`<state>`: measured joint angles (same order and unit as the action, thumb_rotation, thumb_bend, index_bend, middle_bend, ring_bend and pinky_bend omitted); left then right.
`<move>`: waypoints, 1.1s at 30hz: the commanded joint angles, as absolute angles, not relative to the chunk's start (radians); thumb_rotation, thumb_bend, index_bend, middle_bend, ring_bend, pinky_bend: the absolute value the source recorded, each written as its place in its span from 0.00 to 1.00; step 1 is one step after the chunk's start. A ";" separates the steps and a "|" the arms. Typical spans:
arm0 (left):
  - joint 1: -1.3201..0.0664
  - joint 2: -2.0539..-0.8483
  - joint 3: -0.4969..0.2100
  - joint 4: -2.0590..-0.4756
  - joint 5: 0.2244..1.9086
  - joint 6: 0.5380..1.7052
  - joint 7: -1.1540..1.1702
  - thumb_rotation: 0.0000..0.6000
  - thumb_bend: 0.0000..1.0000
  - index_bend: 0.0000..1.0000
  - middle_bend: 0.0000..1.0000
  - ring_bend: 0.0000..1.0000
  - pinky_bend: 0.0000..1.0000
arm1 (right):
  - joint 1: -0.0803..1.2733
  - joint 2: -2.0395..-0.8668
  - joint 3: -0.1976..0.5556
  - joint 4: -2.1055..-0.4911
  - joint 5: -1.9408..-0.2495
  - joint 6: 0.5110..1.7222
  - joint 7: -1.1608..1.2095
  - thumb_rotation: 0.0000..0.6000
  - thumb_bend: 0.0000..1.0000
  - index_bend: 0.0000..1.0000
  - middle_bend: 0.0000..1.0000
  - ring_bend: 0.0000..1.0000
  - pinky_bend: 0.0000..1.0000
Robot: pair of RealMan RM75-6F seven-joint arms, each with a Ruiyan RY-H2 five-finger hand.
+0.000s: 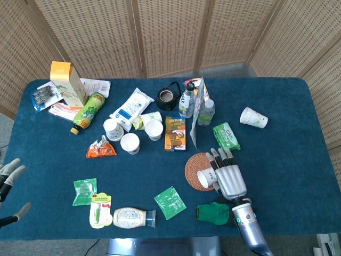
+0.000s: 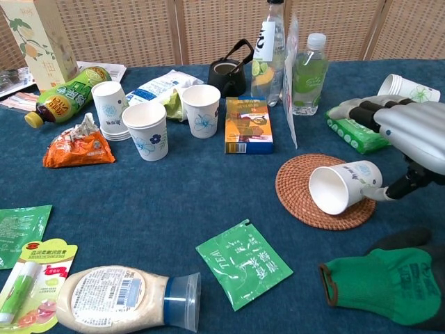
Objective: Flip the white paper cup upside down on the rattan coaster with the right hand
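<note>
Right hand [image 2: 410,139] holding the white paper cup [image 2: 345,185] on its side over the rattan coaster [image 2: 321,191].

Its fingers reach out above the cup and the thumb is at the cup's base, the cup's mouth pointing toward 9 o'clock in the chest view and rim low over the coaster's right half; whether the rim touches the weave I cannot tell. To finish well, I judge the wrist should roll on until the mouth faces straight down, then lower so the whole rim lands inside the coaster's edge, nearer its centre than now, before the hand lets go. A green glove [image 2: 389,282] lies at 5 o'clock from the coaster on the surface [image 2: 208,202], clear of the landing spot.
</note>
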<state>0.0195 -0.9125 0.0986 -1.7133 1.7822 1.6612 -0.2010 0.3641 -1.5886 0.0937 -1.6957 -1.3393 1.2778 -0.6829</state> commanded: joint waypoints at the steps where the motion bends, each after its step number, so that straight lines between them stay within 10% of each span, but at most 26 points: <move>1: 0.020 -0.913 0.098 -1.715 1.782 1.662 -0.193 1.00 0.33 0.00 0.00 0.00 0.00 | 0.389 -1.517 0.100 -1.726 -1.317 1.200 -0.592 1.00 0.25 0.11 0.00 0.00 0.00; 33: 0.017 -0.915 0.102 -1.716 1.783 1.652 -0.194 1.00 0.33 0.00 0.00 0.00 0.00 | 0.481 -1.487 0.084 -1.570 -1.270 1.078 -0.464 1.00 0.31 0.41 0.00 0.00 0.00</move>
